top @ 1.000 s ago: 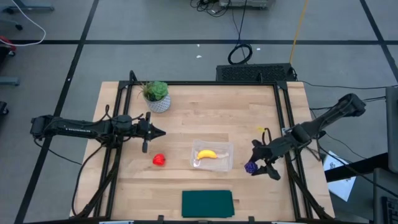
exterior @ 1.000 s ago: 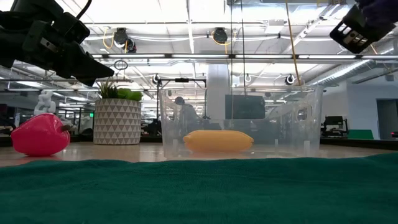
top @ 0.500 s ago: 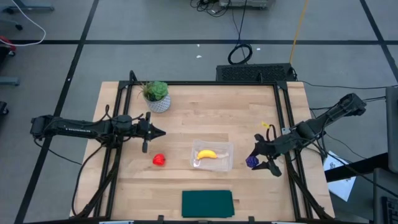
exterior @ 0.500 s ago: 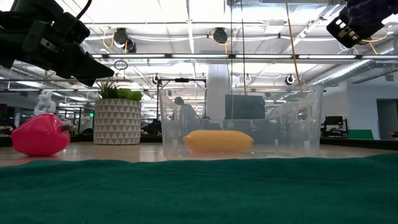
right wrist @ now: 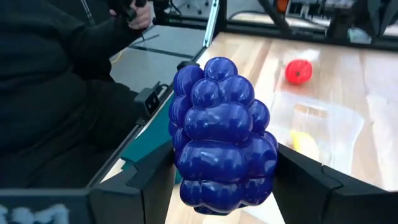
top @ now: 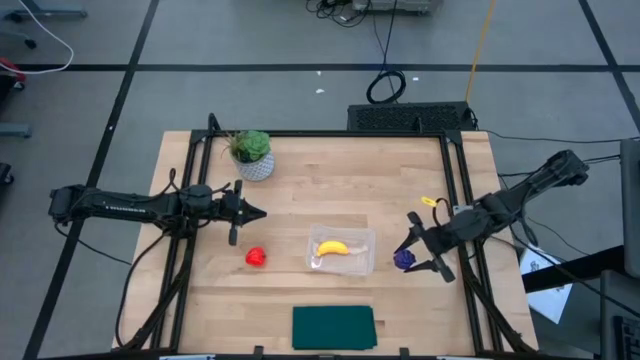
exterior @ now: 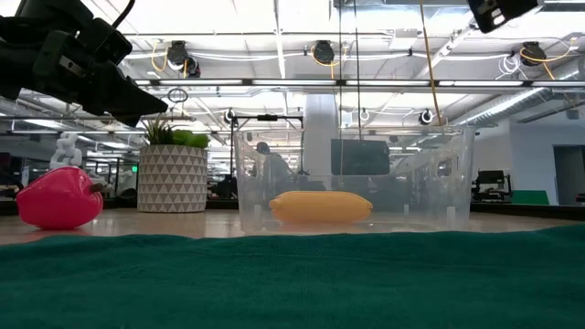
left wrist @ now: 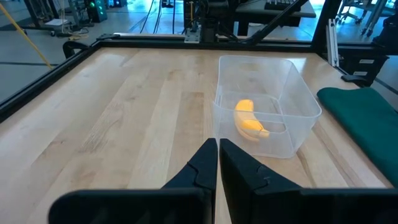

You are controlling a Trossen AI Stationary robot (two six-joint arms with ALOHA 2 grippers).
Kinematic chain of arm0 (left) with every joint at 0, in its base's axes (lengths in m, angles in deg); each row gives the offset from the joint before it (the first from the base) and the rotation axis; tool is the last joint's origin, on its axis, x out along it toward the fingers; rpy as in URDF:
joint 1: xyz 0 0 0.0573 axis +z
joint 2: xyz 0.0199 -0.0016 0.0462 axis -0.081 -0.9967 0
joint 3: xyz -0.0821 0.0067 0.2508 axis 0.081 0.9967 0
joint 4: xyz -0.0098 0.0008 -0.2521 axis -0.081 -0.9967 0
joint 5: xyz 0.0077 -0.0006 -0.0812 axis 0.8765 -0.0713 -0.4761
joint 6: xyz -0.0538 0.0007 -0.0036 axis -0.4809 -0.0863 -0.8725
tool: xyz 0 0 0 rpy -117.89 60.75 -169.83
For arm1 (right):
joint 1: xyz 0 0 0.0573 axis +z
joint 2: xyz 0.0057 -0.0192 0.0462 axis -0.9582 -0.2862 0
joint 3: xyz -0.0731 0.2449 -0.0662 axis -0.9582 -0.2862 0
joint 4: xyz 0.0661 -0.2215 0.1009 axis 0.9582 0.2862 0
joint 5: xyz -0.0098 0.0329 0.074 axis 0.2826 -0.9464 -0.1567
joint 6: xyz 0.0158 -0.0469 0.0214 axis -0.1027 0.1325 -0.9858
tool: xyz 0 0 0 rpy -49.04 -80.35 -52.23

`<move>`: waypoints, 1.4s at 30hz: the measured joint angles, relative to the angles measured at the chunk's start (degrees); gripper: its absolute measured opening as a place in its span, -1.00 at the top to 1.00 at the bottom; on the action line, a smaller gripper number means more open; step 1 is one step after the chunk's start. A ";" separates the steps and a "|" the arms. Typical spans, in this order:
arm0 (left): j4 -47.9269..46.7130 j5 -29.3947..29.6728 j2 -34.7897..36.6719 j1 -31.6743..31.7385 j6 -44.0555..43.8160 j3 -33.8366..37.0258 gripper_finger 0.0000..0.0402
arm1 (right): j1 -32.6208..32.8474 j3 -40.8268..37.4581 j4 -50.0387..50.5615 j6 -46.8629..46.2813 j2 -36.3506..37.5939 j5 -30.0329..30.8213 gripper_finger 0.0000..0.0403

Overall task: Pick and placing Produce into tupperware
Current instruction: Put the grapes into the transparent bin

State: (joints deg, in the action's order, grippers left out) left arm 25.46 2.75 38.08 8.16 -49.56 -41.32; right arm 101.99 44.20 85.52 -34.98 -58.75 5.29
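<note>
The clear tupperware point(top: 341, 252) sits mid-table with the yellow banana point(top: 332, 247) lying inside it; both also show in the left wrist view, tupperware point(left wrist: 267, 102) and banana point(left wrist: 249, 119). The red round fruit point(top: 256, 257) rests on the table left of the container, red fruit point(exterior: 59, 196) in the low view. My right gripper point(top: 408, 258) is just right of the container, raised, shut on the purple grape bunch point(right wrist: 221, 134). My left gripper point(top: 258, 212) hovers shut at the table's left, above the red fruit's far side. My right gripper pinches the grape bunch between its two fingers, one finger point(right wrist: 152, 180) on each flank of the bunch's wide lower part point(right wrist: 186, 171). The bunch is lifted clear of the table and stands out beyond the fingertips.
A potted green plant point(top: 252, 152) stands near the table's far left corner. A dark green mat point(top: 333, 327) lies at the near edge. Black frame rails point(top: 458, 190) run along the table's sides. A person in dark clothing point(right wrist: 56, 74) shows beyond the table's edge in the right wrist view.
My right gripper, still shut on the grape bunch, has risen and moved slightly toward the table's far edge and toward the tupperware; in the low view it has climbed nearly out of the top of the picture.
</note>
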 joint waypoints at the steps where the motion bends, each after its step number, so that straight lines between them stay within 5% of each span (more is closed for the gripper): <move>1: 0.00 0.00 0.00 0.00 0.00 0.00 0.88 | -0.02 0.00 -0.02 0.44 0.55 0.00 -0.10; 8: 0.02 0.00 0.00 -0.01 0.00 0.00 0.88 | -0.13 -0.98 -0.63 2.36 5.00 3.13 -0.10; 21: 0.02 0.00 0.00 0.00 0.15 0.00 0.88 | -3.09 -14.81 -11.61 -0.90 14.59 7.41 -0.10; 31: 0.04 0.02 0.00 0.00 0.15 0.00 0.88 | -5.89 -22.03 -20.60 -1.00 15.21 13.42 -0.10; 42: 0.02 0.04 0.00 -0.02 0.17 0.00 0.88 | -8.29 -26.57 -28.27 -0.55 15.19 13.40 -0.10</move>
State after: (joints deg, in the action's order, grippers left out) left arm 25.48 2.80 38.08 8.13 -49.38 -41.32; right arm 93.70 17.63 57.25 -35.53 -43.56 18.69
